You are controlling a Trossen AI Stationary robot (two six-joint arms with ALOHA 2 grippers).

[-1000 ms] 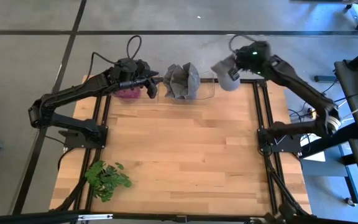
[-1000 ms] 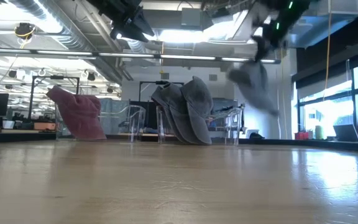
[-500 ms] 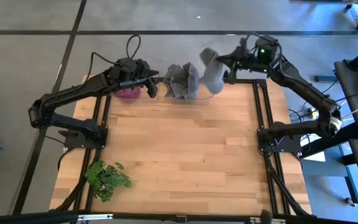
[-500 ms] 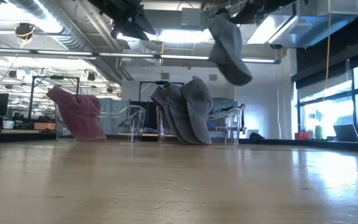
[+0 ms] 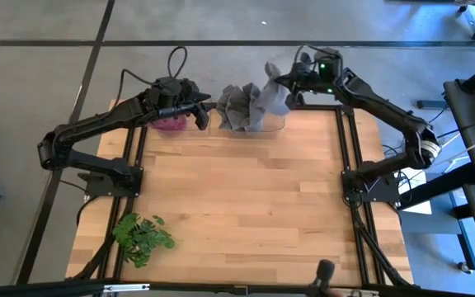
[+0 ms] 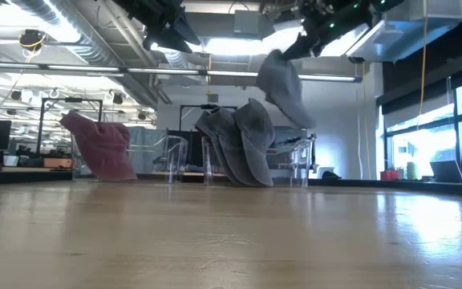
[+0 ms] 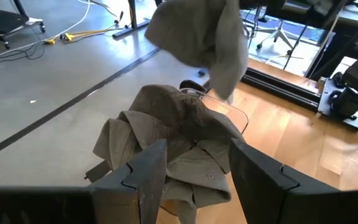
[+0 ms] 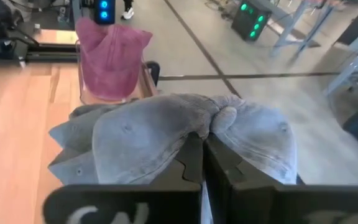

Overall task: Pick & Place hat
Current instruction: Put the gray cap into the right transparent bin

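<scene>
My right gripper (image 5: pixel 293 81) (image 8: pixel 204 142) is shut on a grey hat (image 5: pixel 272 97) (image 6: pixel 282 83) above the table's far edge. It hangs just right of several grey hats (image 5: pixel 240 107) (image 6: pixel 237 141) that lean together on a clear stand. A pink hat (image 5: pixel 169 123) (image 6: pixel 103 146) leans on a stand farther left. My left gripper (image 5: pixel 198 111) (image 7: pixel 194 149) hovers open between the pink hat and the grey hats, its fingers pointing at the grey ones (image 7: pixel 173 130). My right gripper pinches a bunched fold of the grey hat's cloth (image 8: pixel 214 118) between its two shut fingers, reaching from the table's right side and slanting down. The hat (image 6: pixel 282 83) is lifted clear and hangs tilted below the fingers, beside the top of the stacked grey hats.
Clear stands (image 6: pixel 295 156) line the far edge of the wooden table (image 5: pixel 237 206). A green plant sprig (image 5: pixel 143 235) lies near the left near corner. Black frame rails (image 5: pixel 349 148) run along both table sides. The table's middle shows bare wood.
My right gripper has swung from beyond the far right corner toward the table's left along the far edge and turned, staying shut. The grey hat has travelled with it, swinging, and now hangs beside the stacked grey hats.
</scene>
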